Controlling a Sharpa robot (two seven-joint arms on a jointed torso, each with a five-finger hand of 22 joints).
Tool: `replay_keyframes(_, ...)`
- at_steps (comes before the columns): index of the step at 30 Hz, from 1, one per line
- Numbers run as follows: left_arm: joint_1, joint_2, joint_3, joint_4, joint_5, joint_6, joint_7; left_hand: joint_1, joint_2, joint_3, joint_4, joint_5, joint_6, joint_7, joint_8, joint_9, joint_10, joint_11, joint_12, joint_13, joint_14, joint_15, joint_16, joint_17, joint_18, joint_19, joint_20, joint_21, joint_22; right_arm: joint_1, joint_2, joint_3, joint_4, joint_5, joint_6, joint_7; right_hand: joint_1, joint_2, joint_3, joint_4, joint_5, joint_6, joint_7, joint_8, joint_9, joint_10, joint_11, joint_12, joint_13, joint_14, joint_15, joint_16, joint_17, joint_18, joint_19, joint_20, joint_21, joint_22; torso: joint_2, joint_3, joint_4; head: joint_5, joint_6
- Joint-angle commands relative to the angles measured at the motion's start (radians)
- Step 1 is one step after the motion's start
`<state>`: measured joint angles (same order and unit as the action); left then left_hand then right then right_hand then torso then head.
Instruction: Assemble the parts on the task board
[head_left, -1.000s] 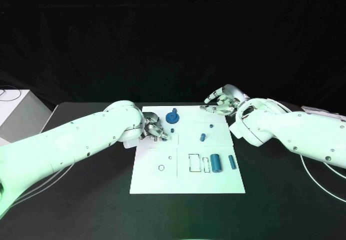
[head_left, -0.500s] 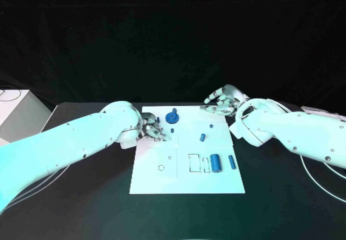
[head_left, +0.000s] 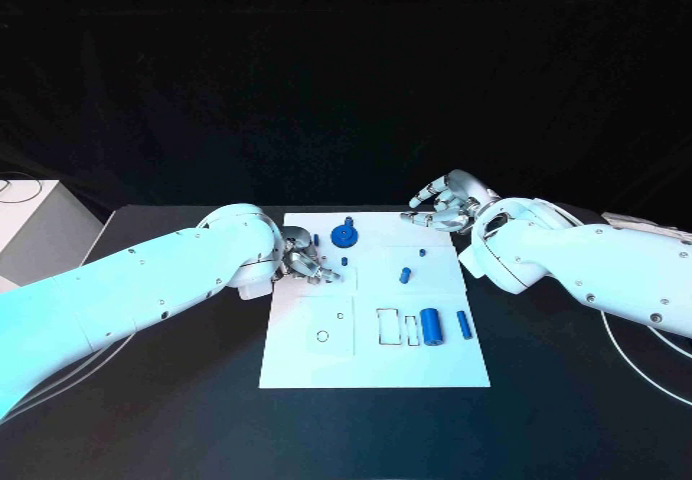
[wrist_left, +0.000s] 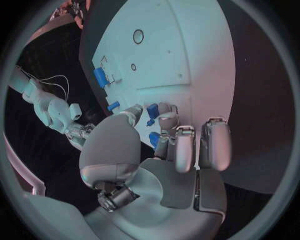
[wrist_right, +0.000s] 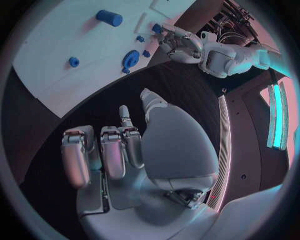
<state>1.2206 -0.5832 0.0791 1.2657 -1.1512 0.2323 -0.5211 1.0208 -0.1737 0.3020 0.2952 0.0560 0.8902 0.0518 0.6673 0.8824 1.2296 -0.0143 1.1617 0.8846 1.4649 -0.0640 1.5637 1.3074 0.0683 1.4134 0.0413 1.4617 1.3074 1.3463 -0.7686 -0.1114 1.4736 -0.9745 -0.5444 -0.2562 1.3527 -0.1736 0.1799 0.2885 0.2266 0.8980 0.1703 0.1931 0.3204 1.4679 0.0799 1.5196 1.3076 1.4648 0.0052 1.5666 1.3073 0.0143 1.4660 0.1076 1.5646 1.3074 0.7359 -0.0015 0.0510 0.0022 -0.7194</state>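
Left hand (head_left: 300, 260) over the white plastic task board's (head_left: 375, 360) near-left edge, fingertips at a small blue plastic peg (wrist_left: 152, 110). Right hand (head_left: 447, 203) off the board's far corner, fingers loosely curled, holding nothing.

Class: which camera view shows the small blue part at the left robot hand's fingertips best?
Left wrist view: the part sits close-up at the left robot hand. Head view shows it as a speck; right wrist view, tiny.
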Motion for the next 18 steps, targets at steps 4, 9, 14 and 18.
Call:
replay_keyframes(4, 0.001, -0.015, 0.038, -0.002, 0.049, -0.007, 0.003, 0.025, 0.024, -0.006, -0.004, 0.002, -0.004, 0.005, -0.008, 0.001, -0.012, 0.003, -0.011, -0.020, 0.099, -0.003, -0.005, 0.244, -0.011, -0.003, -0.001, -0.008, 0.017, -0.001, -0.001, 0.000, 0.000, -0.010, 0.002, 0.004, -0.007, 0.000, 0.004, 0.003, 0.003, -0.007, -0.002, 0.005, 0.001, 0.040, 0.006, -0.005, 0.207, 0.106, 0.006, 0.004, 0.263, -0.012, 0.101, 0.005, -0.002, 0.258, -0.002, 0.0019, 0.0004, 0.006, -0.003)
replay_keyframes(9, 0.002, -0.025, 0.081, -0.018, 0.055, -0.002, 0.003, 0.040, 0.027, -0.010, -0.004, 0.003, -0.014, 0.009, -0.014, 0.000, -0.027, 0.007, -0.021, -0.036, 0.092, 0.000, -0.014, 0.229, -0.007, -0.014, 0.001, -0.017, 0.000, -0.001, -0.003, 0.000, 0.000, -0.010, 0.002, 0.004, -0.007, 0.000, 0.004, 0.003, 0.003, -0.007, -0.002, 0.005, 0.001, 0.040, 0.006, -0.005, 0.207, 0.106, 0.006, 0.004, 0.263, -0.012, 0.101, 0.005, -0.002, 0.258, -0.001, 0.0021, 0.0016, 0.004, 0.001)
replay_keyframes(14, 0.009, -0.028, 0.115, -0.055, 0.045, -0.001, 0.005, 0.051, 0.030, -0.015, -0.004, 0.003, -0.024, 0.015, -0.021, -0.002, -0.042, 0.012, -0.031, -0.050, 0.085, 0.004, -0.025, 0.212, -0.003, -0.025, 0.004, -0.025, -0.015, -0.001, -0.004, 0.000, 0.000, -0.011, 0.001, 0.003, -0.007, 0.000, 0.004, 0.003, 0.003, -0.007, -0.002, 0.005, 0.001, 0.040, 0.006, -0.005, 0.207, 0.106, 0.006, 0.004, 0.263, -0.012, 0.101, 0.005, -0.002, 0.258, 0.000, 0.0024, -0.0015, 0.006, 0.006)
replay_keyframes(18, 0.015, -0.020, 0.128, -0.089, 0.042, -0.009, 0.008, 0.060, 0.034, -0.019, -0.004, 0.003, -0.033, 0.020, -0.028, -0.004, -0.060, 0.016, -0.044, -0.068, 0.079, 0.008, -0.034, 0.199, 0.000, -0.035, 0.007, -0.033, -0.029, -0.001, -0.007, 0.000, 0.002, -0.011, 0.000, 0.003, -0.007, 0.000, 0.004, 0.003, 0.003, -0.007, -0.002, 0.005, 0.001, 0.040, 0.006, -0.005, 0.207, 0.106, 0.006, 0.004, 0.263, -0.012, 0.101, 0.005, -0.002, 0.258, 0.004, 0.0017, -0.0036, 0.007, 0.012)
